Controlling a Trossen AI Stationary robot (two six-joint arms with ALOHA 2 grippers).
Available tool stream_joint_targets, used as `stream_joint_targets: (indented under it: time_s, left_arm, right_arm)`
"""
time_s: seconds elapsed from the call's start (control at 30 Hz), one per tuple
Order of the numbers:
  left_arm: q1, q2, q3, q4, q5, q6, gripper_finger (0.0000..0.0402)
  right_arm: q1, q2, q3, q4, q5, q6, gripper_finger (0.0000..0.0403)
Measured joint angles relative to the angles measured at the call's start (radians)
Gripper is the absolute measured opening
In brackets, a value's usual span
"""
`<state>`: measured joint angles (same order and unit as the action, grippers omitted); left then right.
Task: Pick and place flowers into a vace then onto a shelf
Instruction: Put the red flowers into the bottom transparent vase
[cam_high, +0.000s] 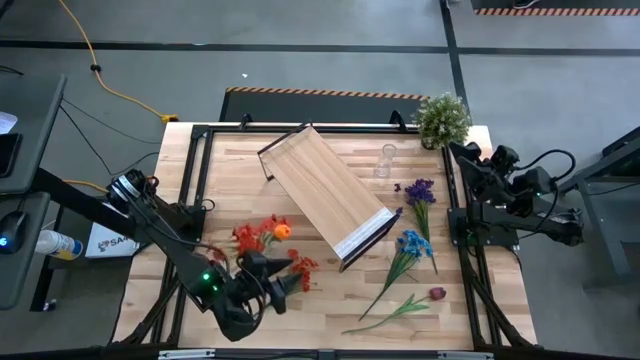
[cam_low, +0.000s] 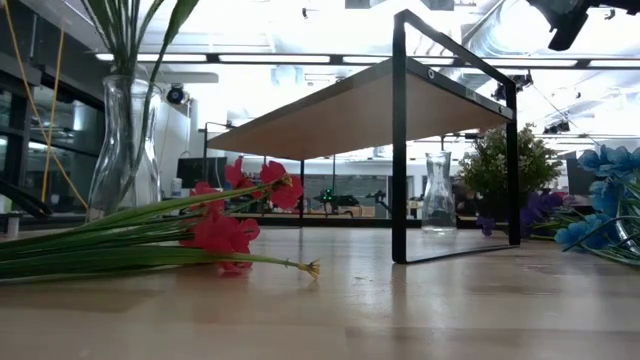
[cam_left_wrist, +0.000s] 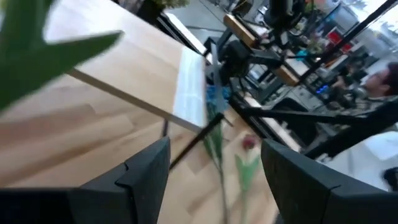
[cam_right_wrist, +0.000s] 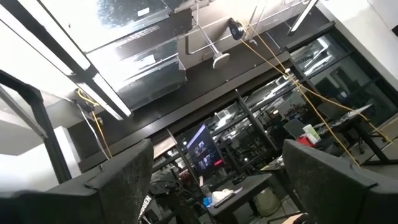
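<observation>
No readable text; white label (cam_high: 103, 241) beside table shows only partial letters.

The left arm reaches well above the table's near-left part, its left gripper (cam_high: 292, 281) pointing toward the middle, fingers (cam_left_wrist: 147, 169) spread apart with nothing between them; the right arm is folded back at the right edge, right gripper (cam_right_wrist: 211, 163) tipped upward, fingers wide.

Bright overhead glare; wrist views perhaps motion-blurred.
</observation>
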<state>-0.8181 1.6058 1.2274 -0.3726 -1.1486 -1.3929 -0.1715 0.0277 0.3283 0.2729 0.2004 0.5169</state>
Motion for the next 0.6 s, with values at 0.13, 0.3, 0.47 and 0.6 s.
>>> stream_joint_targets:
  time_s: [0.13, 0.3, 0.47, 0.6]
  left_arm:
    - [0.0, 0.0, 0.0, 0.058, 0.027, 0.021, 0.0282]
    - [0.0, 0.0, 0.0, 0.056, 0.033, 0.034, 0.0282]
    - [0.0, -0.012, 0.0, 0.016, 0.014, 0.03, 0.0282]
    - [0.0, -0.036, -0.001, -0.012, -0.018, 0.03, 0.0282]
  right_arm:
    - [0.0, 0.0, 0.0, 0.0, 0.025, -0.002, 0.0344]
    - [0.0, 0.0, 0.0, 0.0, 0.036, -0.001, 0.0344]
    - [0.0, 0.0, 0.0, 0.0, 0.037, -0.002, 0.0344]
    - [0.0, 0.0, 0.0, -0.003, 0.037, -0.003, 0.0344]
